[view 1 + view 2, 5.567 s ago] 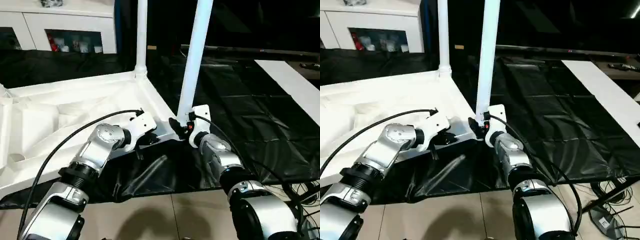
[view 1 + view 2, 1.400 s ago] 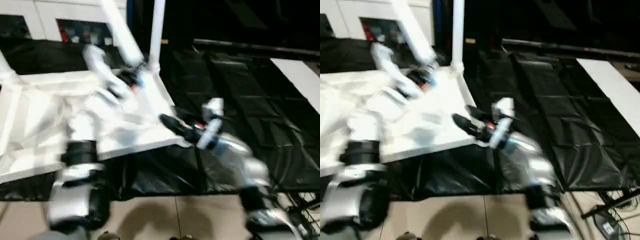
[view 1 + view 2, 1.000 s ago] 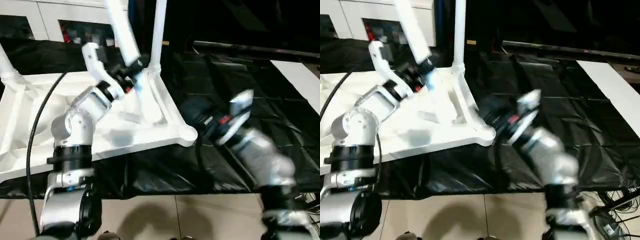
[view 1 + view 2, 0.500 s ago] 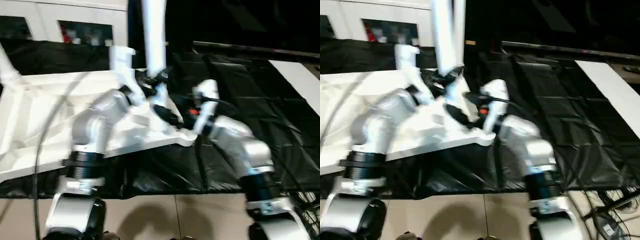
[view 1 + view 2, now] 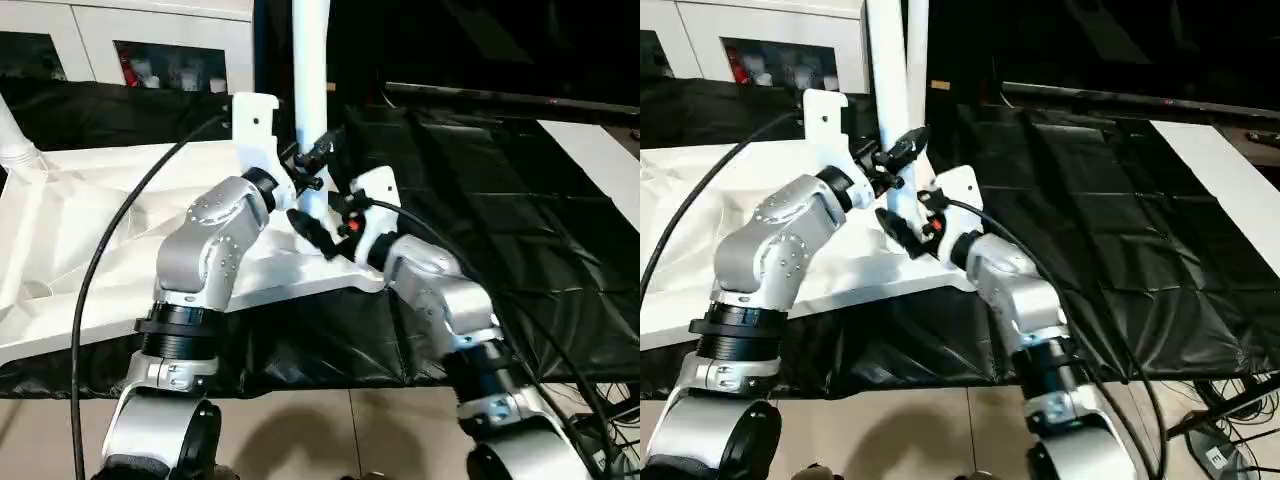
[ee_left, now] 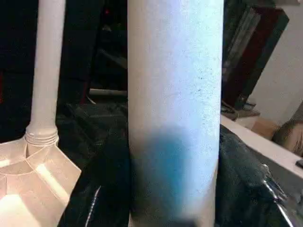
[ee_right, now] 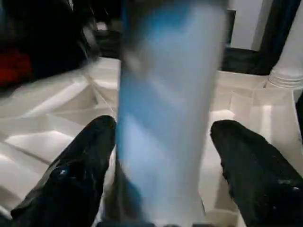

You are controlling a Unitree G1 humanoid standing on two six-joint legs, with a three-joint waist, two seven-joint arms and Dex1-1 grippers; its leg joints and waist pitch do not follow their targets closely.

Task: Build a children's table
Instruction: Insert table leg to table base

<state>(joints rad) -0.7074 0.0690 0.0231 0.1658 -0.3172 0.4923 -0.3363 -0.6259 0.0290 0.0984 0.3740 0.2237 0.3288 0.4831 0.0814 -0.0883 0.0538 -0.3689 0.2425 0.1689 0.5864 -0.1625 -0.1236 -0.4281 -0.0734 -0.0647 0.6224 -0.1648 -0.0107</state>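
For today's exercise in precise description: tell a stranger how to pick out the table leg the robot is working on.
Find the upturned white tabletop lying ribbed side up on the black-covered work table. At its near corner on the robot's right, one white leg stands upright. Unlike the other upright legs, it has the left gripper and the right gripper around its lower end.

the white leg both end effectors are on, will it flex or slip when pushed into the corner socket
The leg looks like a rigid plastic tube, so it probably stays straight. Its smooth surface could slip in the left end effector. It stands tall and upright over the table top, so it may tip if the right end effector stays loose.
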